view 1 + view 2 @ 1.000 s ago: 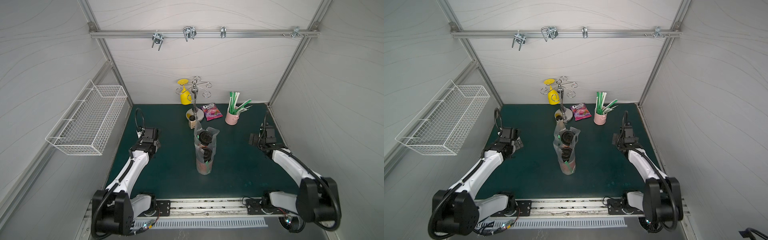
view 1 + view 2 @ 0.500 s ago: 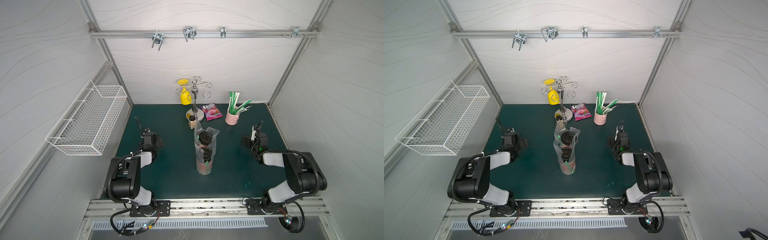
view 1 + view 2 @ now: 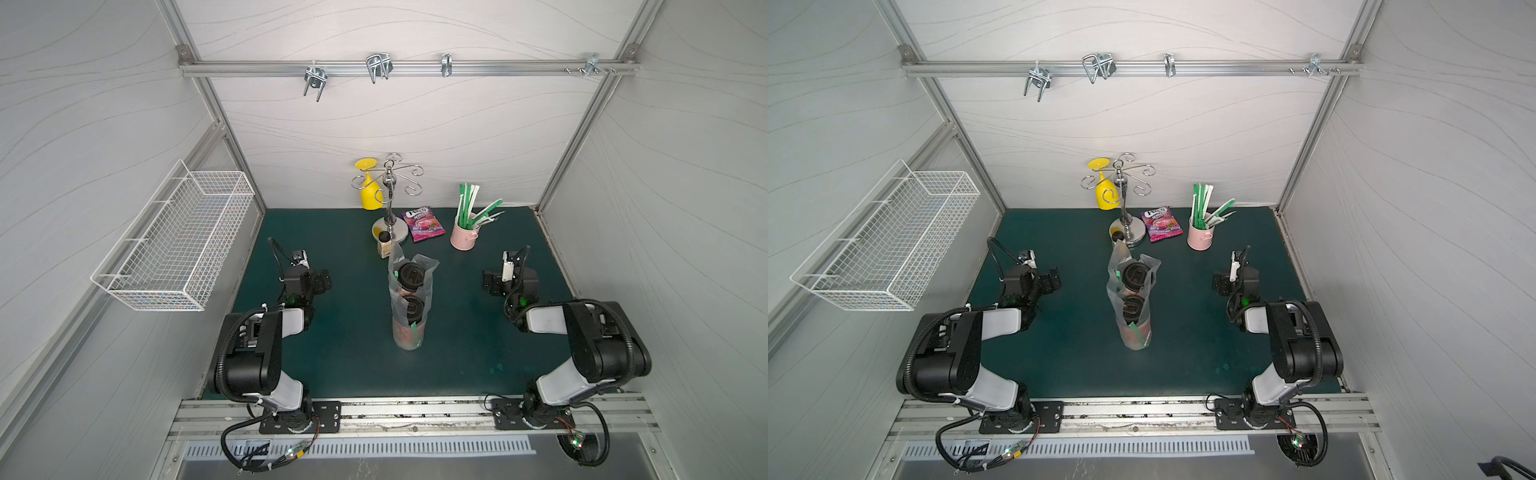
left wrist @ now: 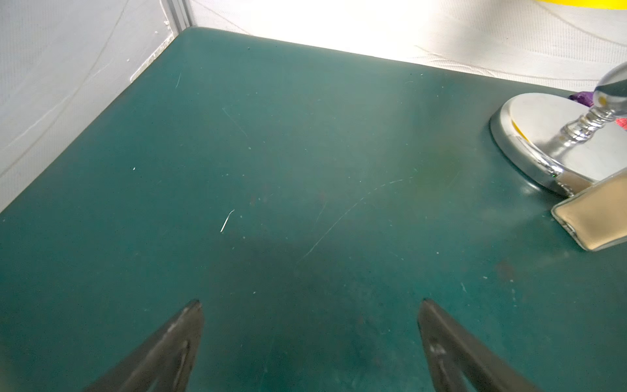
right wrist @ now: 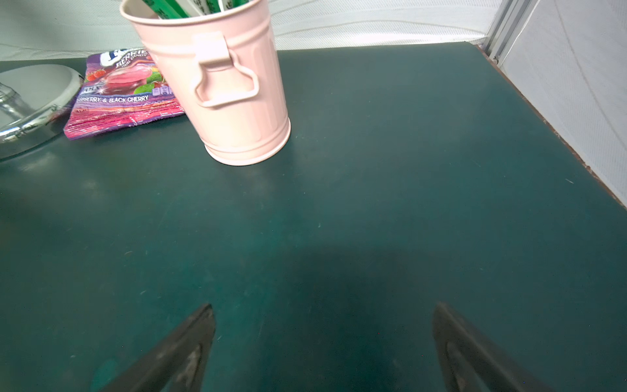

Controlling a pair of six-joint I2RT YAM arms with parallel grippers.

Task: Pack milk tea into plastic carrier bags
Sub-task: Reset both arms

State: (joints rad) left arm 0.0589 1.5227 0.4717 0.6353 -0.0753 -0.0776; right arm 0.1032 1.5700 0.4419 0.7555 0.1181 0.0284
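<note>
Only the top views show the milk tea cups (image 3: 411, 275). They stand inside the clear plastic bag (image 3: 395, 258) at frame centre, one black lid above the other, and neither wrist view catches them. The left wrist view shows the left tool (image 4: 310, 300) released, its tips wide apart over bare surface (image 4: 271, 152), with a chrome stand base (image 4: 543, 135) and a beige bottle (image 4: 597, 217) beyond. The right wrist view shows the right tool (image 5: 324, 304) likewise released, facing a pink bucket (image 5: 230, 101) and a purple snack packet (image 5: 122, 101). The dark green surface lies between pale panelled walls (image 3: 374, 137). A wire basket (image 3: 178, 241) hangs at mid-left, and a hook rail (image 3: 407, 68) runs across the top.
</note>
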